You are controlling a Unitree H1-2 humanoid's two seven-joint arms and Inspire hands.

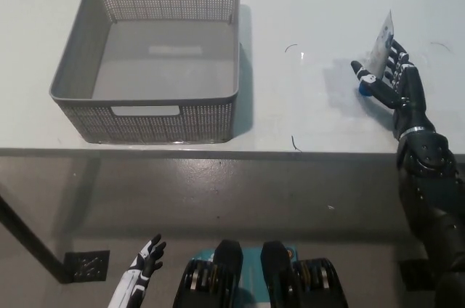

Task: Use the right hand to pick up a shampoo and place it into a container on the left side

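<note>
**White tabletop, grey floor below, black hand at the tube**

White tabletop [305,3] fills the upper half of the head view, smooth and matte, with soft shadows beside the things on it. A few thin dark hairline marks [293,142] show on the right half, one near the front edge, one nearer the middle. Front edge of the tabletop runs straight across the view. Below it, a grey-brown floor [240,206] with small pale specks; a dark table leg [25,239] slants in at lower left, ending near a dark patterned square [86,266] on the floor.

Grey perforated basket [145,115] sits on the left of the tabletop, open-topped, with handle slots in its near and far walls.

Shampoo tube [381,35], white with a blue cap, stands cap-down near the right edge of the tabletop, well apart from the basket. Right hand [389,75], black, is at the tube: fingers open beside its lower part, thumb on the near side by the cap. Contact looks made; cap seems to rest on the tabletop.

Left hand [147,256], white, hangs low at bottom left, below the tabletop, fingers apart, holding nothing.
</note>
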